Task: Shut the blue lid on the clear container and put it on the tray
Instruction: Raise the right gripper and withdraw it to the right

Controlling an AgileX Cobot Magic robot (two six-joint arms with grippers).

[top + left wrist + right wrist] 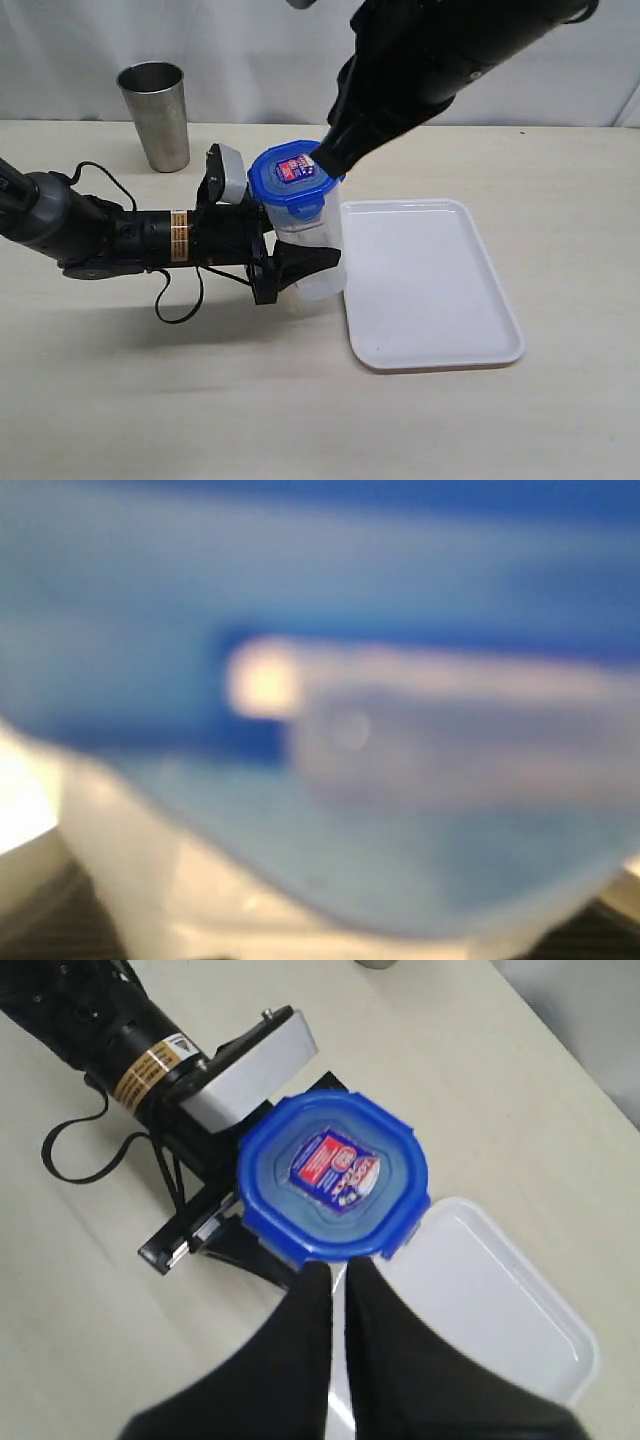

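Observation:
The clear container (318, 255) is held tilted above the table, just left of the white tray (430, 285). The blue lid (288, 176) sits on top of it, sticker up. My left gripper (300, 262) reaches in from the left, its black fingers closed around the container's body. In the left wrist view the blue lid (300, 560) and the container wall (350, 860) fill the picture as a blur. My right gripper (340, 1265) is shut and holds nothing. Its fingertips are in the air well above the blue lid (335, 1175), on the side toward the tray (500, 1300).
A steel cup (155, 115) stands at the back left of the table. The left arm's black cable (175, 300) loops on the table beside the arm. The right arm (440, 60) comes down from the upper right, over the tray's far edge.

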